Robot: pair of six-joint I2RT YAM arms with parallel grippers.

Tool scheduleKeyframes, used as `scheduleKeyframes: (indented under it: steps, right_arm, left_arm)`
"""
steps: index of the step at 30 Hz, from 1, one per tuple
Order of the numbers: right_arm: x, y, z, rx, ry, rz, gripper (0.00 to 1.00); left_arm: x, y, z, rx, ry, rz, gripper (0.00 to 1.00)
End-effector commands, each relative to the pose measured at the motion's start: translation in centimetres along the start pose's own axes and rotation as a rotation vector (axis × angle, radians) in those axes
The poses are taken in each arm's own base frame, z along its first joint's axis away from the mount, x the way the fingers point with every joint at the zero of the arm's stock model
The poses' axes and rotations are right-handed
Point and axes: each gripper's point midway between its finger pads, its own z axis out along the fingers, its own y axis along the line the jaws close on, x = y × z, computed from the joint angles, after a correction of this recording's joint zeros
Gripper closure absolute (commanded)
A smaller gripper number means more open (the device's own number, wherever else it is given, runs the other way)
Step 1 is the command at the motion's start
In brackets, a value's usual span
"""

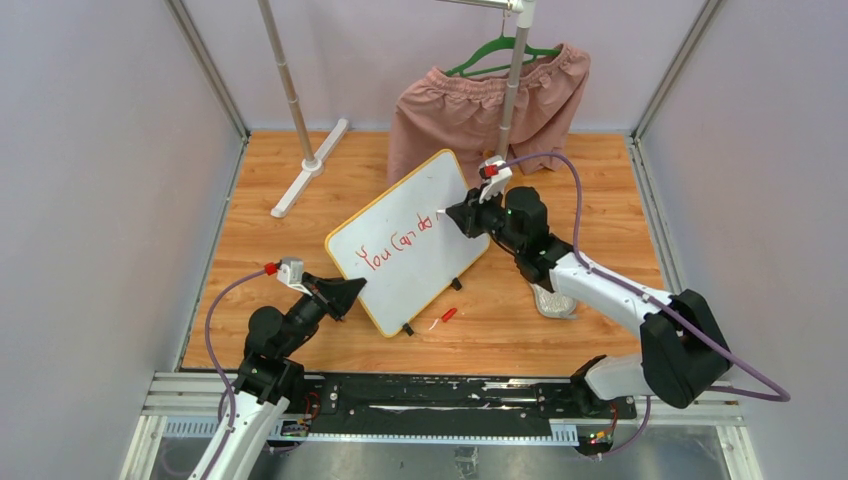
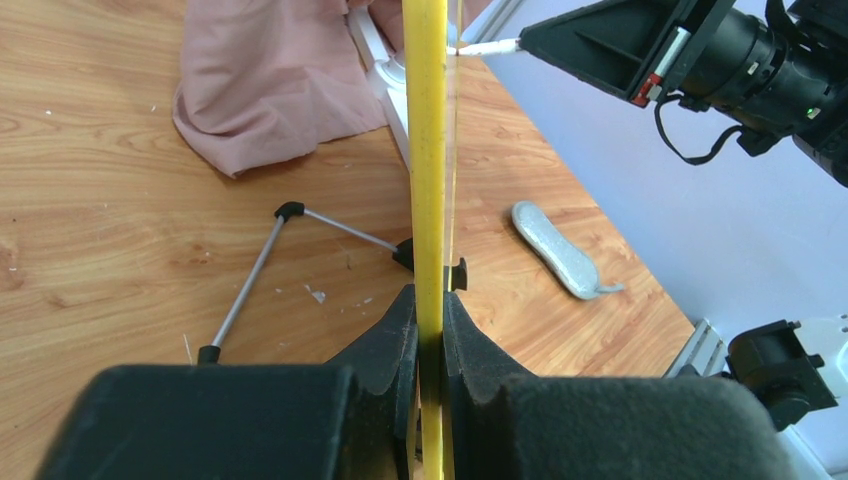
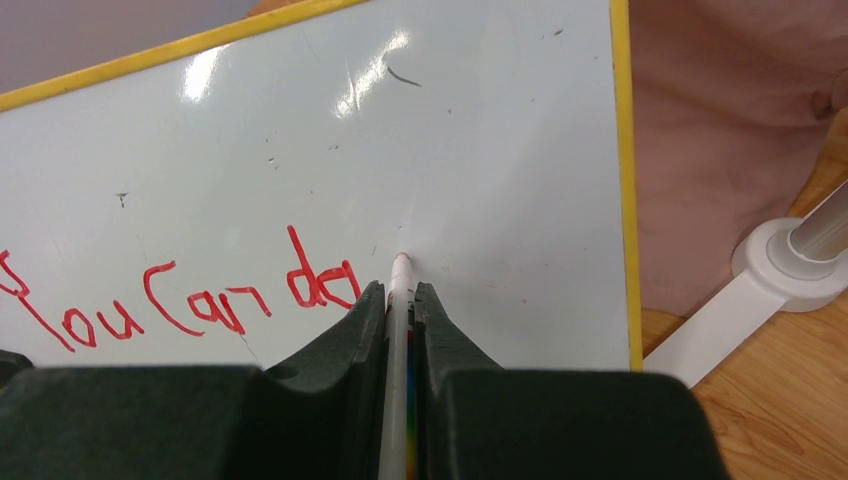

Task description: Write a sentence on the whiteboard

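The whiteboard (image 1: 418, 285), white with a yellow frame, stands tilted on the wooden floor. My left gripper (image 1: 352, 290) is shut on its near left edge; in the left wrist view the yellow frame (image 2: 427, 150) runs straight up from between the pads of the left gripper (image 2: 430, 310). The sentence (image 1: 398, 248) reads "You Can do" in red (image 3: 200, 300). My right gripper (image 3: 400, 292) is shut on a white marker (image 3: 401, 270), whose red tip touches the board just right of "do". From the left wrist view, the marker (image 2: 485, 46) sticks out of the right gripper (image 2: 545, 40).
Pink shorts (image 1: 480, 100) hang on a green hanger from a rack behind the board. The rack's white base (image 1: 310, 165) lies at the back left. A red marker cap (image 1: 449, 315) and a grey flat object (image 1: 553, 300) lie near the board's front right.
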Motion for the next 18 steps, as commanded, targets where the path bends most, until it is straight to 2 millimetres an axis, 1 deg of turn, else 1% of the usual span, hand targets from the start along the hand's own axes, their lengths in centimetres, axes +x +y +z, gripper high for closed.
scheduleKeyframes:
  steps: [1, 7, 10, 18]
  right_arm:
    - [-2.2, 0.3, 0.7, 0.01, -0.055, -0.032, 1.0]
    - [-2.7, 0.2, 0.8, 0.014, -0.064, -0.039, 1.0]
    - [-2.6, 0.3, 0.8, 0.008, -0.061, -0.038, 1.0]
    - [-0.5, 0.4, 0.3, -0.002, -0.022, -0.018, 1.0]
  left_arm:
    - [3.7, 2.0, -0.4, -0.027, 0.089, 0.027, 1.0]
    - [3.7, 2.0, -0.4, -0.028, 0.089, 0.027, 1.0]
    - [3.7, 2.1, -0.4, -0.028, 0.089, 0.027, 1.0]
    - [3.7, 2.0, -0.5, -0.025, 0.089, 0.027, 1.0]
